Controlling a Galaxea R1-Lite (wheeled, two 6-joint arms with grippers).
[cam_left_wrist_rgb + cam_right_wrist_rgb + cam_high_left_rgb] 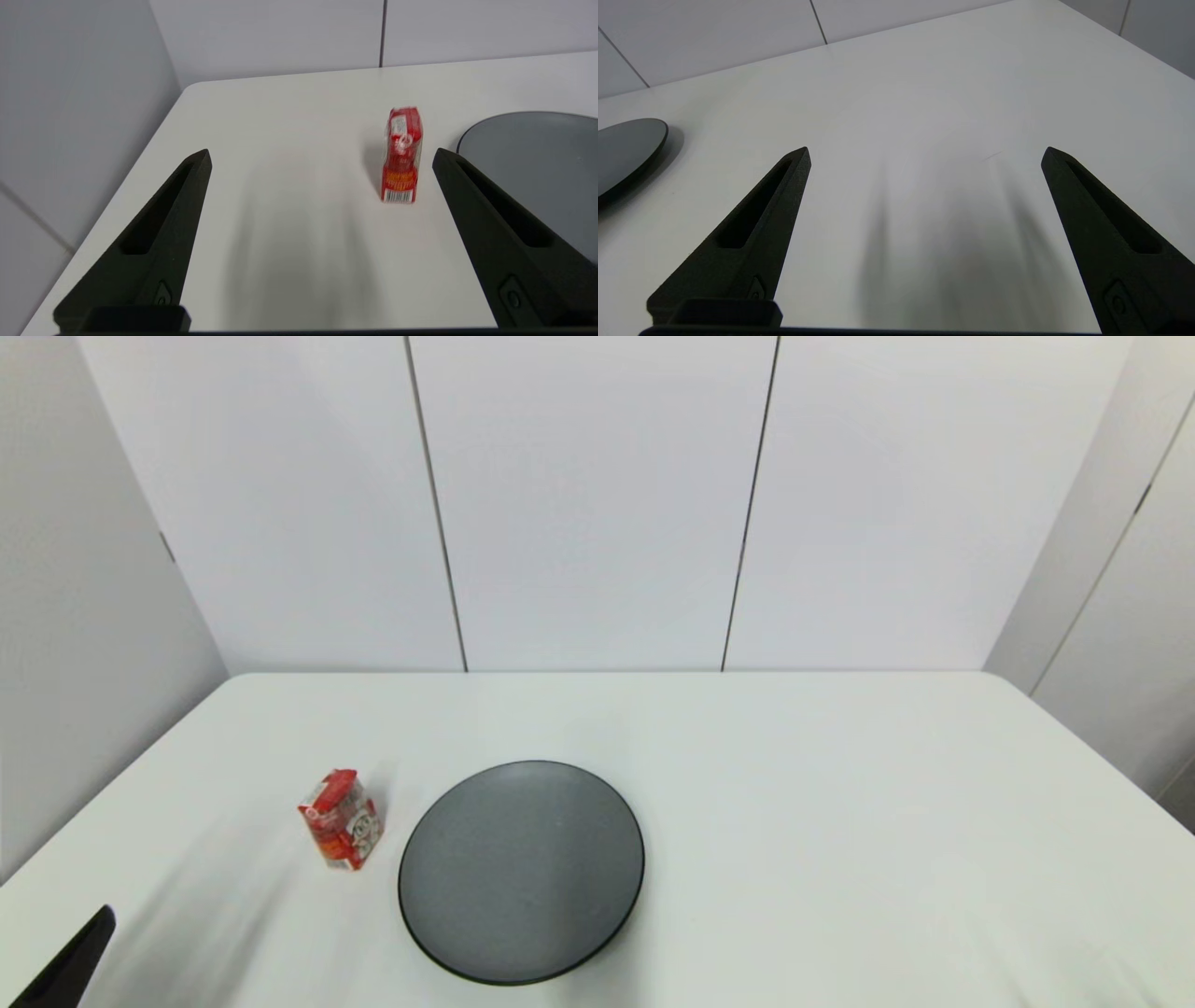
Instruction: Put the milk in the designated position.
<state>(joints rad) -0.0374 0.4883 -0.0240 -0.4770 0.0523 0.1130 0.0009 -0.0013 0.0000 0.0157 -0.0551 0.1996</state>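
Note:
The milk (342, 819), a small red carton with a white cartoon face, stands upright on the white table just left of the dark grey plate (523, 868). In the left wrist view the milk (402, 156) stands ahead of my left gripper (321, 156), whose fingers are open and empty, well short of the carton. One left finger (70, 963) shows at the head view's bottom left corner. My right gripper (924, 151) is open over bare table on the right side, outside the head view. The designated position has no mark on the table.
The plate's edge (528, 154) lies right beside the milk in the left wrist view, and the plate's rim (626, 149) shows far off in the right wrist view. White wall panels close the table's back and sides. The table's left edge (103, 784) runs near the carton.

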